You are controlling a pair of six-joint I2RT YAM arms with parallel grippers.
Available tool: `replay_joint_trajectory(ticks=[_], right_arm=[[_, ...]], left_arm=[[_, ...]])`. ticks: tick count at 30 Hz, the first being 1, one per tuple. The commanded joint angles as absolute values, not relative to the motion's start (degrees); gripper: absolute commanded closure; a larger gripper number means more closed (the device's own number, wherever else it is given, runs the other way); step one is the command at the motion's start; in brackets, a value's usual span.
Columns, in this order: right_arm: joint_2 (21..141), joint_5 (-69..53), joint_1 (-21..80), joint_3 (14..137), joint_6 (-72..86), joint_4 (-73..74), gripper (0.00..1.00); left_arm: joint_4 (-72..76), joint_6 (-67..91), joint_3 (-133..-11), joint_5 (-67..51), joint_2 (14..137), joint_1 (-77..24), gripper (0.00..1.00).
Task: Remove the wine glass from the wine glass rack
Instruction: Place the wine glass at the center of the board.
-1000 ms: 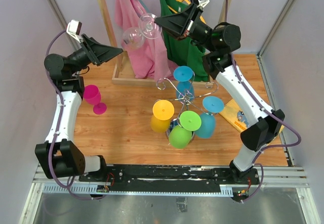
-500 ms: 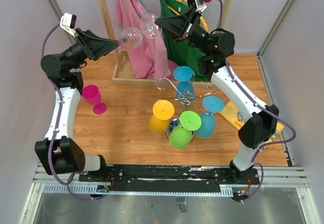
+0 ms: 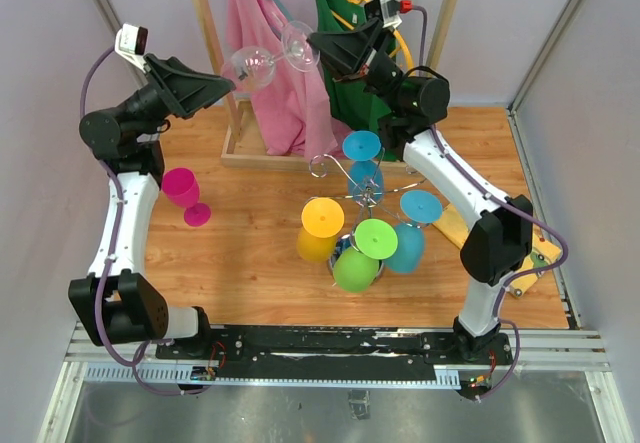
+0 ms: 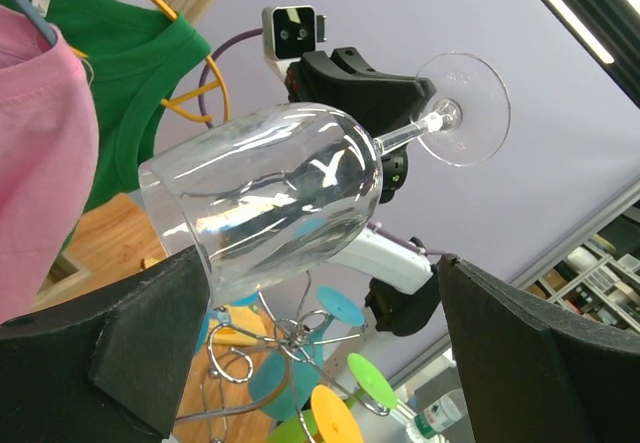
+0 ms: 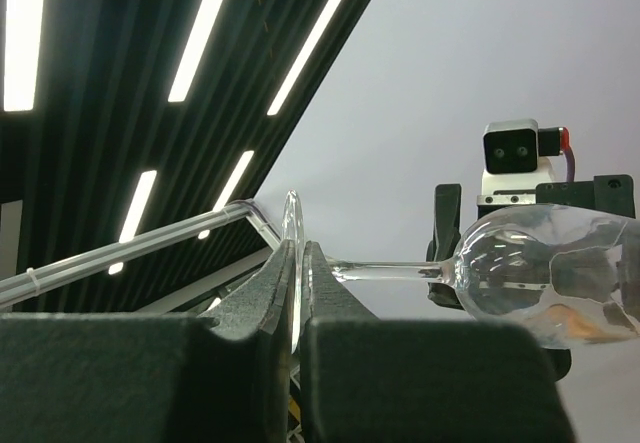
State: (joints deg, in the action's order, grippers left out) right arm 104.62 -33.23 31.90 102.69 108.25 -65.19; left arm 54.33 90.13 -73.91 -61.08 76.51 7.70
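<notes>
"How many glasses do you see from up there?"

"You have six. One clear wine glass (image 3: 252, 65), one pink glass (image 3: 182, 187) on the table (image 3: 260, 225), and four on the one wire rack (image 3: 319, 168): a blue glass (image 3: 362, 146), a second blue glass (image 3: 420, 206), a yellow glass (image 3: 322, 217) and a green glass (image 3: 375, 238)."

"And clothes?"

"You have two: one pink shirt (image 3: 285, 103) and one green shirt (image 3: 350, 113), on one wooden rail (image 3: 205, 23)."

Base of wine glass rack (image 3: 366, 197) beneath coloured glasses (image 3: 357, 268); clothes rail (image 3: 205, 23) top off-frame.
</notes>
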Motion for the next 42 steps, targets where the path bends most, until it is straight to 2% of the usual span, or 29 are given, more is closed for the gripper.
replay_joint_trajectory(ticks=[1, 7, 15, 22, 26, 27, 31, 34, 42], right_arm=[[105.1, -30.1, 33.5, 103.2, 110.6, -73.4, 0.99], [105.6, -29.3, 33.8, 101.8, 111.8, -75.6, 0.99], [108.8, -27.1, 34.2, 102.8, 116.9, -82.3, 0.99], [110.8, -28.3, 34.7, 104.2, 119.8, -85.8, 0.99], [110.4, -28.6, 34.8, 102.4, 120.2, -86.3, 0.99], [110.3, -28.5, 34.7, 101.8, 120.3, -86.4, 0.98], [109.8, -28.4, 34.7, 100.0, 120.0, -87.0, 0.88], [108.7, -29.2, 34.1, 99.1, 119.2, -87.0, 0.74], [103.8, -33.7, 30.6, 99.0, 116.6, -84.2, 0.47]], left_arm=[[58.0, 91.0, -77.0, -59.7, 76.2, 7.5, 0.02], [58.8, 91.9, -80.0, -59.0, 76.0, 7.6, 0.05], [58.3, 92.6, -80.7, -58.5, 71.9, 7.6, 0.29], [56.7, 92.4, -82.3, -57.6, 69.5, 7.7, 0.63], [56.2, 92.4, -83.7, -56.8, 68.7, 7.8, 0.95], [56.1, 92.5, -83.9, -56.6, 68.7, 7.8, 0.99], [56.1, 92.6, -85.0, -56.3, 68.8, 8.0, 1.0], [55.5, 91.6, -86.4, -56.3, 68.9, 8.2, 1.0], [53.3, 89.0, -90.3, -56.7, 69.6, 8.4, 1.0]])
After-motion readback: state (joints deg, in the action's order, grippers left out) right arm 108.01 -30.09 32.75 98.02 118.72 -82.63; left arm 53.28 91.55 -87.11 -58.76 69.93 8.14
